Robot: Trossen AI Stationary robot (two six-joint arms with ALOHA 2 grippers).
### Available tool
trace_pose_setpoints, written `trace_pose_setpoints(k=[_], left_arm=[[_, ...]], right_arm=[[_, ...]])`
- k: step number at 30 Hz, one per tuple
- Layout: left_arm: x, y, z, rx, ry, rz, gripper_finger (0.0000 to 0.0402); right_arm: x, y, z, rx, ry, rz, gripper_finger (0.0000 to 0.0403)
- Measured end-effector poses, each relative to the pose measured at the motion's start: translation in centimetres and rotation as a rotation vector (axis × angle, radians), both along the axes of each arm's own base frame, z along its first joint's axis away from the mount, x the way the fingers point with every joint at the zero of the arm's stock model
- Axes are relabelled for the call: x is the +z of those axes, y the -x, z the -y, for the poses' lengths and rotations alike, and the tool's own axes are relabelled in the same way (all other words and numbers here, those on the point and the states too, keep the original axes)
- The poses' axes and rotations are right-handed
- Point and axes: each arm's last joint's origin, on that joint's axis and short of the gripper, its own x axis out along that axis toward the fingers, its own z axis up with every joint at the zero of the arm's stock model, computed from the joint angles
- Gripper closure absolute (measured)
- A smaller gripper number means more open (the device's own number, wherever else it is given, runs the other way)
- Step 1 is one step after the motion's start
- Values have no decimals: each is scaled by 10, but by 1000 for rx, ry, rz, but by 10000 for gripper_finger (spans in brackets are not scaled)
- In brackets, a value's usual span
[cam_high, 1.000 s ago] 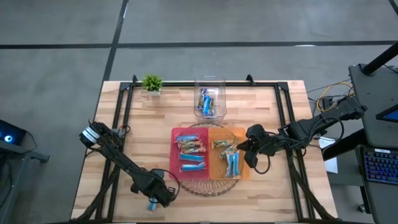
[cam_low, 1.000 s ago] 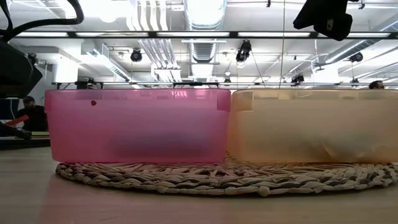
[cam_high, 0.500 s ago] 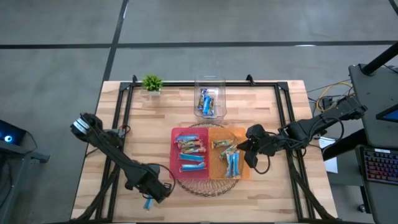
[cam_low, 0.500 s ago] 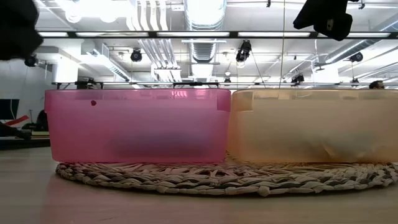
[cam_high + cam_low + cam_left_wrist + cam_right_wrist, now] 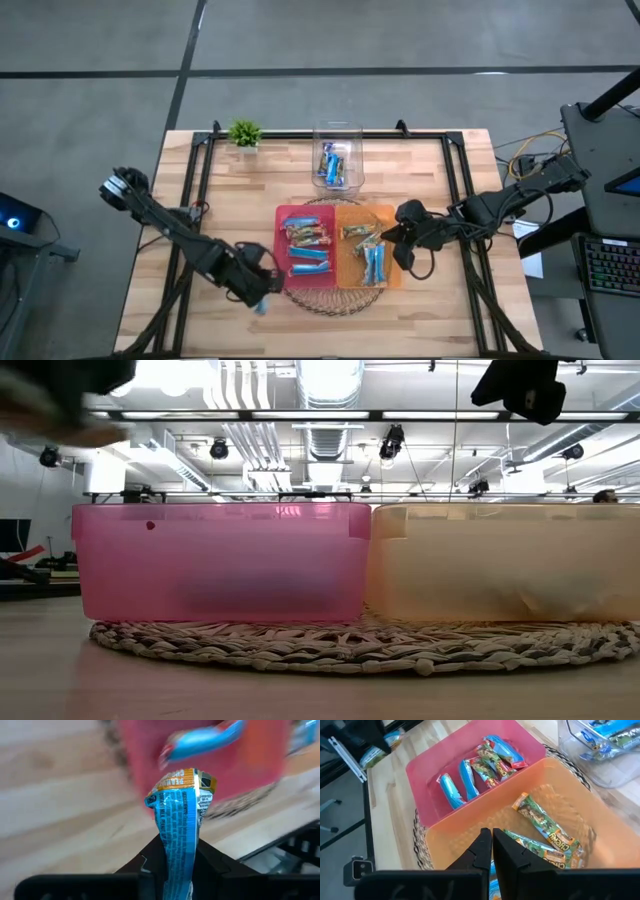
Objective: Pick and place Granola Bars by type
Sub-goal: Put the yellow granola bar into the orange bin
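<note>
Granola bars are lying sorted in two translucent plastic bins on a round woven mat (image 5: 330, 295). One bar (image 5: 179, 827), in a crinkled blue foil wrapper with an orange end, is standing upright, pinched between the fingers of the left gripper (image 5: 258, 296). This gripper is hovering over the wooden table (image 5: 220, 200), just beside the pink bin (image 5: 283, 215) at its near left corner. The left arm is stretching diagonally from the table's left edge, with the wrist angled toward the bins.

The pink bin is holding several bars: glossy blue ones (image 5: 455, 787) lying side by side and a few with brown and red print (image 5: 492, 762). The orange bin (image 5: 392, 275), touching the pink one, is holding bars with green and tan wrappers (image 5: 542, 827) and blue ones (image 5: 372, 262).

The right gripper (image 5: 392, 243) is hanging over the right side of the orange bin, its jaws pressed together and holding nothing. The right arm is reaching in level from the table's right edge.

Farther back, a clear rectangular tub (image 5: 338, 135) is containing more blue bars (image 5: 332, 165). A small green plant (image 5: 244, 132) is standing at the far left corner.
</note>
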Motion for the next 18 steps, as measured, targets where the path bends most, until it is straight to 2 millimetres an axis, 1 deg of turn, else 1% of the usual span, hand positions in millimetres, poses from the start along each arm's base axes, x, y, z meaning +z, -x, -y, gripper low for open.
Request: trace_pose_setpoints(k=[5, 9, 13, 18], left_arm=[[13, -17, -17, -45, -72, 104, 346], [24, -31, -30, -104, -129, 169, 346], [34, -45, -44, -145, -184, 250, 346], [48, -58, -59, -174, -279, 352, 346]], right_arm=[[15, 4, -1, 95, -3, 31, 394], [26, 12, -1, 199, -27, 37, 394], [39, 26, 3, 225, -38, 67, 394], [61, 53, 10, 252, -62, 125, 395]])
